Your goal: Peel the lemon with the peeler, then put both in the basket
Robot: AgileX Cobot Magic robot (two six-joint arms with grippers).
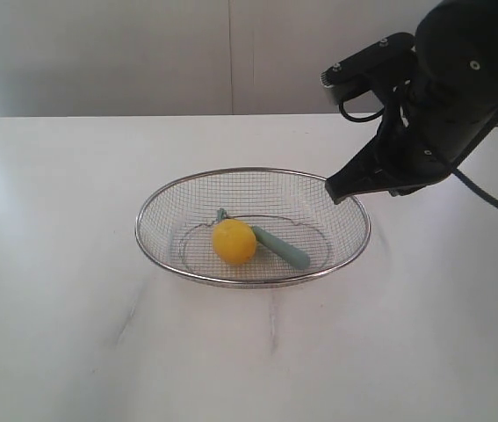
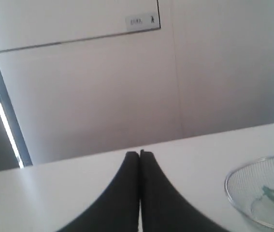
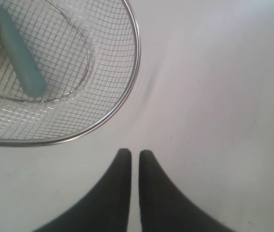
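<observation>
**Both Pieces in the Basket; Placing Looks Done**

Judged near the end: already in the basket point(image 1: 253, 170), both the lemon point(image 1: 234, 241) and the peeler point(image 1: 282, 247); nothing of the task out on the table point(image 1: 73, 264). Cannot confirm the peeling; skin bright yellow and smooth in the exterior view, no strips of peel in sight. Left to do, at most, drawing the arms clear.

Inside the mesh: lemon just off centre toward 7 o'clock; peeler touching it, teal handle running out toward 4 o'clock, head poking from behind the fruit at 11 o'clock; nothing else in there.

At the rim's 2 o'clock, raised above it, the right gripper point(image 3: 131, 152); fingers all but together, a thin slit between, nothing held. Well apart from the basket and out of the exterior view, the left gripper point(image 2: 140, 153); fingers pressed together, empty.
</observation>
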